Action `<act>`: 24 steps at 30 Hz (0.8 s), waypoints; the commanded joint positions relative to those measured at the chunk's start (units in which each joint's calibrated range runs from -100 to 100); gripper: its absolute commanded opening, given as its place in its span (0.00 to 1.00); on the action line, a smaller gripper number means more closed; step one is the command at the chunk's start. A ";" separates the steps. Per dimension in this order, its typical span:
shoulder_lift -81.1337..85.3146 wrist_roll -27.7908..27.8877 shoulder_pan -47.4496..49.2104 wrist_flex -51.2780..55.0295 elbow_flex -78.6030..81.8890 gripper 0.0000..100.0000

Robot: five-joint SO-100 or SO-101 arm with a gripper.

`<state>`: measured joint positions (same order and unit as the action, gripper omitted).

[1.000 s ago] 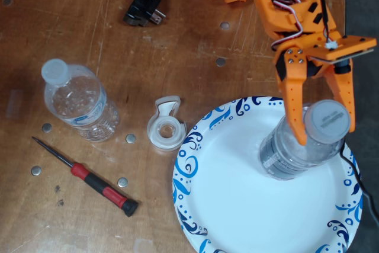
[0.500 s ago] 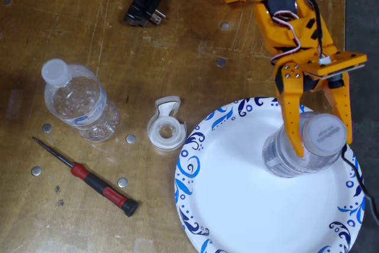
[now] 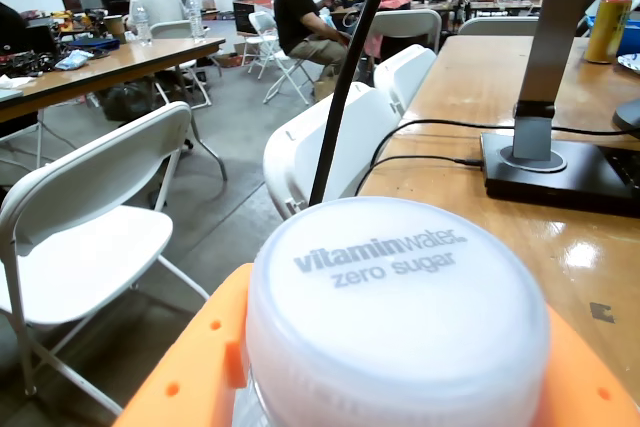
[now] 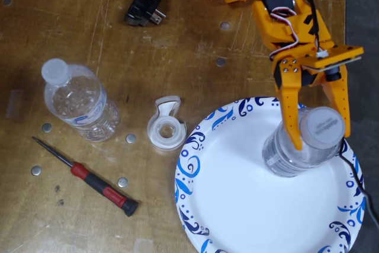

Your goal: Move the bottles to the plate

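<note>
Bottle (image 4: pixel 302 146) stands on plate (image 4: pixel 237 199) between gripper (image 4: pixel 320 137) fingers.

Scuffed wooden table (image 4: pixel 177 45) with plate (image 4: pixel 231 205), ribbed bottle (image 4: pixel 80 102), tape dispenser (image 4: pixel 166 125), screwdriver (image 4: pixel 89 179), black plug (image 4: pixel 143 5).

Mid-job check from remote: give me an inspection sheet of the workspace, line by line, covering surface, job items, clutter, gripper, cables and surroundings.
Surface: worn brown wooden table with small metal discs set in it.
Job's things: plate at lower right of the fixed view; one bottle stands upright on it, cap reading "vitaminwater zero sugar". Second bottle is off the plate, at the table's left.
Clutter: white tape dispenser by the plate's rim, red-handled screwdriver, black plug adapter.
Gripper: orange gripper, fingers on either side of the plated bottle; gripping it.
Cables: black cable crossing the plate's right edge.
Surroundings: wrist view shows white folding chairs, tables, seated people.
</note>
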<state>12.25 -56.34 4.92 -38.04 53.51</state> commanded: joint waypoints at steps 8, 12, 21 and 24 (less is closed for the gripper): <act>3.43 -0.10 0.20 -0.34 0.73 0.04; 3.43 -0.10 0.20 -0.34 0.64 0.04; 4.02 -0.10 -0.23 -1.21 0.10 0.26; 4.02 -0.10 0.20 -1.21 0.10 0.33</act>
<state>13.76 -56.60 5.01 -38.55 54.68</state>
